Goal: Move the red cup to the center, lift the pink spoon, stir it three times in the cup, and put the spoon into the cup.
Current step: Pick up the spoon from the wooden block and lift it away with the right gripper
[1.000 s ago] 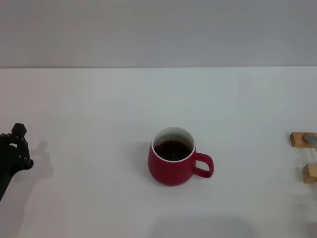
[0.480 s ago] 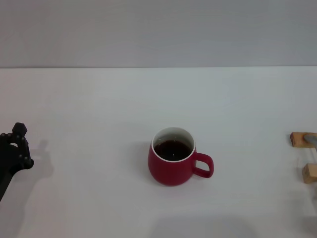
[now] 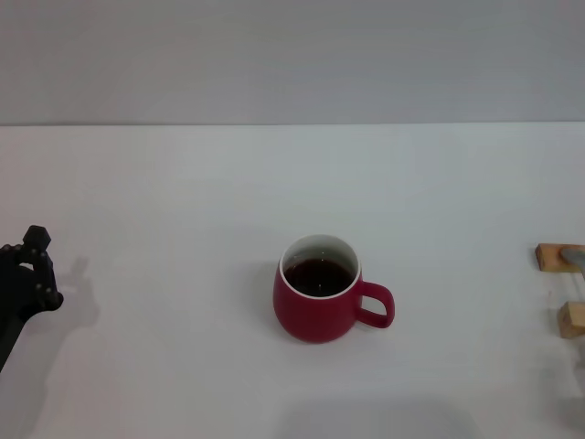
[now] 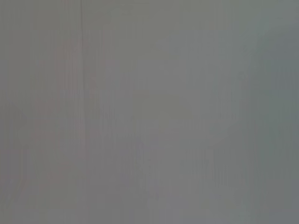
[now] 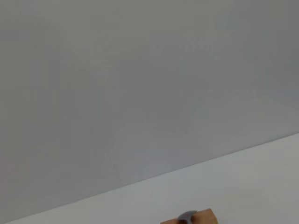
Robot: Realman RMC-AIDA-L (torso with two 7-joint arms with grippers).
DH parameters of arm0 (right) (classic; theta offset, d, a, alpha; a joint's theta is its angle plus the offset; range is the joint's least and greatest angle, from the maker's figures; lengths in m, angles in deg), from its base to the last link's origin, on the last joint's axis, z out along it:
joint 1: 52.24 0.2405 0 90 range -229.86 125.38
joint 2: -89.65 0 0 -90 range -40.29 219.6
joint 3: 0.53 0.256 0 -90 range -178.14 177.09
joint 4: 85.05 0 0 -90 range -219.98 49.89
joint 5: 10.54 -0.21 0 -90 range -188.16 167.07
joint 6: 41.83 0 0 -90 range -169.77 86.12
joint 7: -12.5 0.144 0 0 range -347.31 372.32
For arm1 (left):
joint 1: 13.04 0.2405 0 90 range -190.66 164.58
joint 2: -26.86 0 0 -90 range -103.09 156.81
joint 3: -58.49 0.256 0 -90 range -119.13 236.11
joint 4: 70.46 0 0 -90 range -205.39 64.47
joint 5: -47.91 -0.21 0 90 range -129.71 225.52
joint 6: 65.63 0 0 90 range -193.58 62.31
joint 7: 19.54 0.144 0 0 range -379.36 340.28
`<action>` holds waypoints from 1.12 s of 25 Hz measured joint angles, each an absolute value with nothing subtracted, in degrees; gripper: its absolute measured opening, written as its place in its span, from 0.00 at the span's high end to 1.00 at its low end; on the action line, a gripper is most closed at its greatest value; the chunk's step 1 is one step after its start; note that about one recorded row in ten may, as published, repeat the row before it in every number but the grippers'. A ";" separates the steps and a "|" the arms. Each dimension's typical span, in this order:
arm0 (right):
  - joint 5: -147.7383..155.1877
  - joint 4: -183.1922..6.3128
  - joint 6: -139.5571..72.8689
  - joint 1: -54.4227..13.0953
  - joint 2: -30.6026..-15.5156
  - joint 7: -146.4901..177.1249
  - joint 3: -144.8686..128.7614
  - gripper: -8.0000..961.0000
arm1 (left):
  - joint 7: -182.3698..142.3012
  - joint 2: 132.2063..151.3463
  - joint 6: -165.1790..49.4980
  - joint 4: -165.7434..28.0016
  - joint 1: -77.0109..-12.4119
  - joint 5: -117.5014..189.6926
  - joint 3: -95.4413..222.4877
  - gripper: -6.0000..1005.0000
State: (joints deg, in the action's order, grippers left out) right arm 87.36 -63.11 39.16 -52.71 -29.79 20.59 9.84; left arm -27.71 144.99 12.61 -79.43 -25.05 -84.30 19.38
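Note:
The red cup [image 3: 319, 301] stands upright in the middle of the white table, holding dark liquid, its handle pointing right. Of the pink spoon, only a small pale greyish end [image 3: 573, 254] shows at the right edge of the head view, lying on a tan wooden block [image 3: 549, 257]. The right wrist view shows that same end [image 5: 187, 216] on the block [image 5: 198, 218]. My left gripper [image 3: 30, 271] hovers at the far left edge of the table, well away from the cup. My right gripper is out of view. The left wrist view shows only plain grey.
A second tan wooden block [image 3: 571, 319] sits at the right edge, nearer to me than the first. The white table [image 3: 183, 201] ends at a grey wall behind.

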 joint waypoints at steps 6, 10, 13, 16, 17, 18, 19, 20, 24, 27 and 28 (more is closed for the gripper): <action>87.36 -63.20 37.92 -52.17 -29.79 20.59 9.90 0.25 | -27.71 144.99 12.52 -79.43 -25.25 -84.26 19.38 1.00; 87.01 -63.35 37.68 -52.04 -29.79 20.59 9.93 0.25 | -27.71 144.99 12.50 -79.40 -25.26 -84.20 19.38 1.00; 86.67 -63.33 37.66 -51.97 -29.79 20.59 9.85 0.25 | -27.71 144.99 12.50 -79.35 -25.26 -84.19 19.38 1.00; 86.65 -63.34 37.65 -51.91 -29.80 20.59 9.70 0.28 | -27.71 144.98 12.50 -79.34 -25.26 -84.19 19.38 1.00; 86.65 -63.34 37.65 -51.91 -29.80 20.59 9.70 0.29 | -27.71 144.98 12.50 -79.34 -25.26 -84.19 19.38 1.00; 86.63 -63.37 37.65 -51.90 -29.79 20.59 9.64 0.30 | -27.71 144.99 12.50 -79.34 -25.26 -84.19 19.38 1.00; 86.63 -63.37 37.65 -51.90 -29.79 20.59 9.64 0.31 | -27.71 144.99 12.50 -79.34 -25.26 -84.19 19.38 1.00; 86.62 -63.37 37.66 -51.87 -29.79 20.59 9.59 0.32 | -27.71 144.99 12.50 -79.34 -25.26 -84.19 19.38 1.00; 86.59 -63.36 37.34 -51.74 -29.78 20.59 9.42 0.35 | -27.71 144.99 12.50 -79.25 -25.26 -84.20 19.38 1.00; 86.59 -63.29 37.10 -51.72 -29.71 20.59 9.41 0.38 | -27.71 144.99 12.50 -79.24 -25.26 -84.35 19.38 1.00; 86.65 -63.23 37.09 -51.71 -29.70 20.59 9.40 0.39 | -27.71 144.99 12.50 -79.24 -25.26 -84.39 19.38 1.00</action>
